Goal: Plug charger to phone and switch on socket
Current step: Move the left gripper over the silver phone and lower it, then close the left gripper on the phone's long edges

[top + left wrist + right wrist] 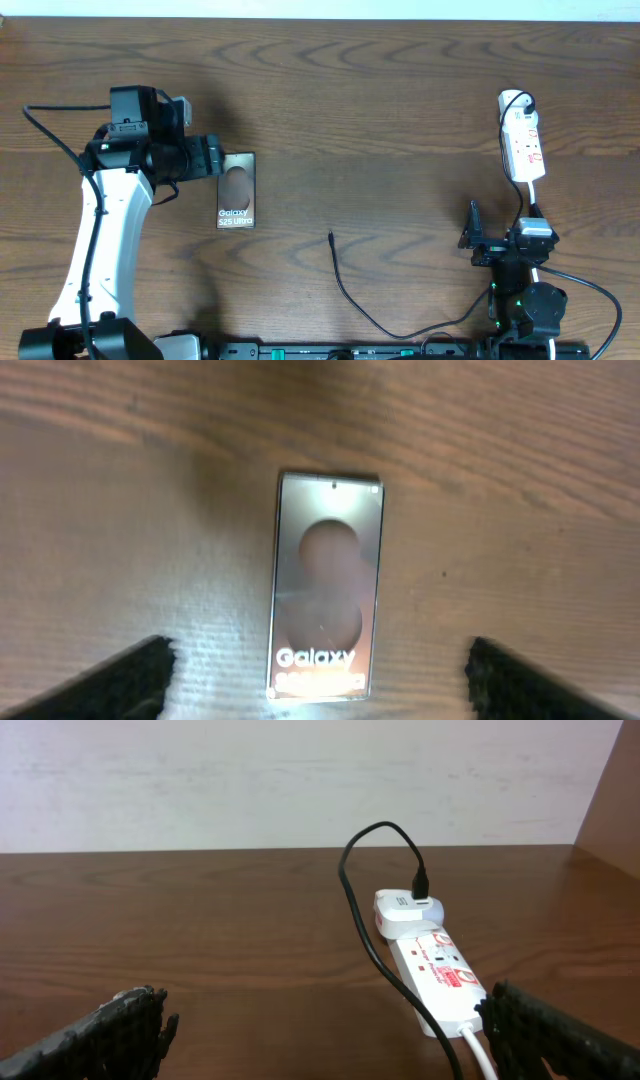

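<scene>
While the left gripper (212,158) sits over the far end of the phone (237,190), its fingers (150,665) stand spread wide on either side of the slab. They are well clear of its edges and grasp nothing. The phone lies flat on the wooden table (400,100), left of centre, with its white "Galaxy S25 Ultra" lettering at the near end.

Further right, near the middle of the table and well apart from the phone, the slim tip of the charger (331,237) lies loose on the wood. Its thin black cable runs toward the near edge and curves right toward the base of the right arm.

At the near right, the right gripper (503,238) faces the socket (522,148) but stops short of it, its fingers (130,1025) released and empty. The socket lies at the far right, with a white adapter (405,910) at its far end and a black cable plugged into the adapter's top.
</scene>
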`<state>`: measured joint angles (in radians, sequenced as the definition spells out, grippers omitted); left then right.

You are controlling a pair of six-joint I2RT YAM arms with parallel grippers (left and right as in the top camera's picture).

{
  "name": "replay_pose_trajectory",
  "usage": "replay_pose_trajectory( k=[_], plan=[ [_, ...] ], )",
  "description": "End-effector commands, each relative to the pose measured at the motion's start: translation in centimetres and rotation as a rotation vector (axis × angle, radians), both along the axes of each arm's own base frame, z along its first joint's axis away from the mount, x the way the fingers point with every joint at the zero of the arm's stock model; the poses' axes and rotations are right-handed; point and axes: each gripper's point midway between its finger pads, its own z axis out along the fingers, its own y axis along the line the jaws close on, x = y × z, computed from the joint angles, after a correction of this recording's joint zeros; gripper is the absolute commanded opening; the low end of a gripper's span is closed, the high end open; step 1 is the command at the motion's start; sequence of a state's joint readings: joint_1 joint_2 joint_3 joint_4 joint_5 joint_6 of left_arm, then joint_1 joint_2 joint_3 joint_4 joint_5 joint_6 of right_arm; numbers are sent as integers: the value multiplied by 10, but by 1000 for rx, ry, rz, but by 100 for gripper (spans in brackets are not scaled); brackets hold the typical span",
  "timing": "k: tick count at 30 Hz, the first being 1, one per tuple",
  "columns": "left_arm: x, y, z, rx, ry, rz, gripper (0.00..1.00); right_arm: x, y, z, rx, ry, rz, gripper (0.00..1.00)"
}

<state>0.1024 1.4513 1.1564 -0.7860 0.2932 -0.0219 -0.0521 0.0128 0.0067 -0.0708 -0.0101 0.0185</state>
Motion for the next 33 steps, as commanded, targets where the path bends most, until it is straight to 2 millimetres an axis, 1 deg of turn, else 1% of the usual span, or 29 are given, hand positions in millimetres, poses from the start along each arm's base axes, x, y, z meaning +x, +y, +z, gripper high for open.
replay_pose_trajectory(
  k=[1,5,10,13,17,26,30,33],
  plan=[
    [-3,-5,3,0,13,-19,98,0,-3,-1,11,3,-13,99],
    [-10,-9,-5,47,63,-3,98,0,-3,-1,11,3,-13,99],
    [-10,-22,-24,117,118,-49,98,0,-3,-1,11,3,-13,99],
    [-7,-22,-41,174,159,-35,98,0,-3,-1,11,3,-13,99],
    [-2,-26,-65,156,214,-32,98,0,-3,-1,11,3,-13,99],
    [-11,-27,-119,158,377,-47,98,0,-3,-1,11,3,-13,99],
    [-11,-28,-131,159,400,-52,98,0,-3,-1,11,3,-13,99],
    [-9,-29,-132,159,391,-52,98,0,-3,-1,11,3,-13,99]
  ],
)
